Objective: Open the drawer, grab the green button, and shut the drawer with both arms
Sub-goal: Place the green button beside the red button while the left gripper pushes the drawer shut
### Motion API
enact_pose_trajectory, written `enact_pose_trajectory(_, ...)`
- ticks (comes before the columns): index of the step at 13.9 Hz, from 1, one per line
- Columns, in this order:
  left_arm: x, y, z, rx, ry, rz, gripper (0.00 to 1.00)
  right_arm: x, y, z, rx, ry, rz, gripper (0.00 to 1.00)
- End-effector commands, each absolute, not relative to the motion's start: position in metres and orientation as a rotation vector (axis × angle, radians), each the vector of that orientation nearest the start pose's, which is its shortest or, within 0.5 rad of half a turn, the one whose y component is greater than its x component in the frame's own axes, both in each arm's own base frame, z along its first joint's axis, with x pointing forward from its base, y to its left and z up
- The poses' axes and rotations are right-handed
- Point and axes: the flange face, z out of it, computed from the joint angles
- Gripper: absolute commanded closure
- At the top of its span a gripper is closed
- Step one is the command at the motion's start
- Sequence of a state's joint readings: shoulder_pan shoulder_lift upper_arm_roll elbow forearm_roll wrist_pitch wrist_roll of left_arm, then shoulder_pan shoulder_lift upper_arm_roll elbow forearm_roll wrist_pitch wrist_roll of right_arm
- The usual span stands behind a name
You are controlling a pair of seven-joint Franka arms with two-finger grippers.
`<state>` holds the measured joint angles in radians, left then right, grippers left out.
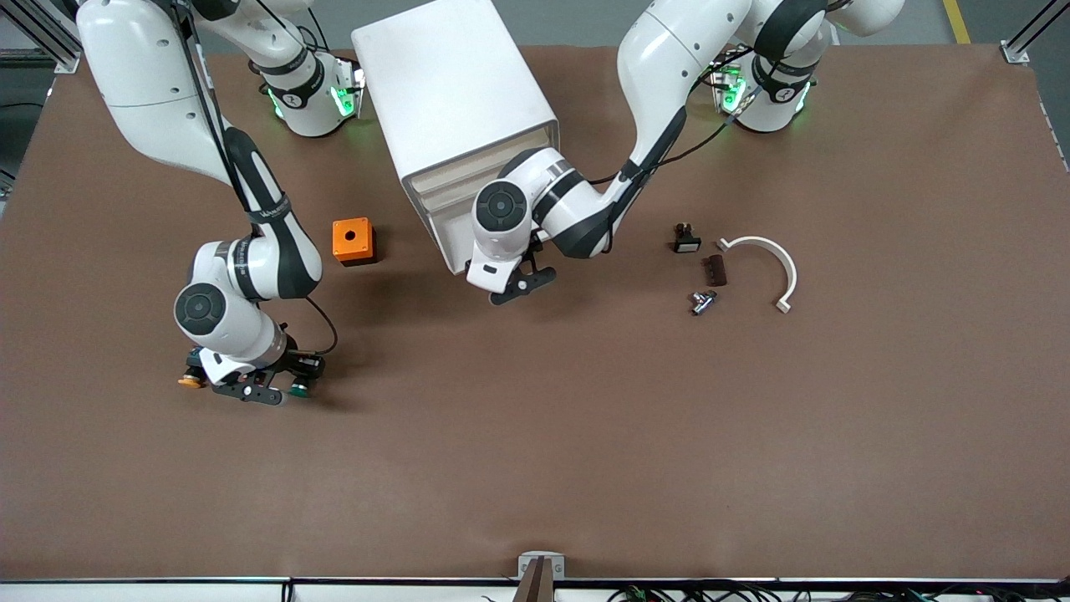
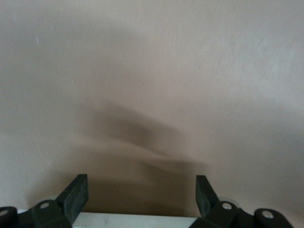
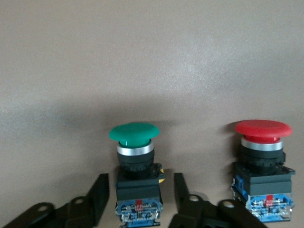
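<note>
The green-capped button (image 3: pixel 134 133) lies on the brown table between my right gripper's (image 3: pixel 140 176) open fingers, with a gap on each side of its black-and-blue body. In the front view only its green cap (image 1: pixel 298 388) peeks out beside the right gripper (image 1: pixel 255 391), which is low at the table toward the right arm's end. The white drawer cabinet (image 1: pixel 451 92) stands at the middle of the table, one drawer partly open. My left gripper (image 1: pixel 522 284) hangs open and empty just in front of the cabinet's front; the left wrist view shows its fingers wide apart (image 2: pixel 141 179) above a white edge (image 2: pixel 137 221).
A red-capped button (image 3: pixel 262 129) lies beside the green one. A yellow-capped button (image 1: pixel 191 382) lies by the right gripper. An orange box (image 1: pixel 354 241) stands beside the cabinet. Toward the left arm's end lie a black part (image 1: pixel 686 239), a brown piece (image 1: pixel 715 269), a metal part (image 1: pixel 702 301) and a white curved piece (image 1: pixel 765 259).
</note>
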<state>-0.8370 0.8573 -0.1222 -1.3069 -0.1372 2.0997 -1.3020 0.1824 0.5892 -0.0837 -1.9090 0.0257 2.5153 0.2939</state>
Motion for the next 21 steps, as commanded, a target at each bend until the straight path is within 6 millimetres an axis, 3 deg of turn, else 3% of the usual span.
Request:
enact_pose_trajectory(1,0.409,-0.605,0.226,-3.047,-0.741,0.405,0.01,0.636,0.064,0.217,-3.148,0.318,0.050,0.00)
enact_pose_trajectory(6,0.387,-0.614,0.217,-3.002,-0.799,0.498,0.01,0.644,0.063,0.332,-3.160,0.197,0.207,0.00)
enact_pose_trajectory(10,0.378,-0.616,0.212,-2.971,-0.866,0.638,0.01,0.650,0.025,0.412,-3.149,0.063,0.285,0.00)
enact_pose_trajectory(15,0.374,-0.618,0.208,-2.934,-0.953,0.793,0.01,0.639,-0.043,0.479,-3.141,0.005,0.247,0.00)
enact_pose_trajectory(21,0.386,-0.612,0.215,-2.947,-0.967,0.766,0.01,0.602,-0.056,0.555,-3.139,0.043,0.169,0.00)
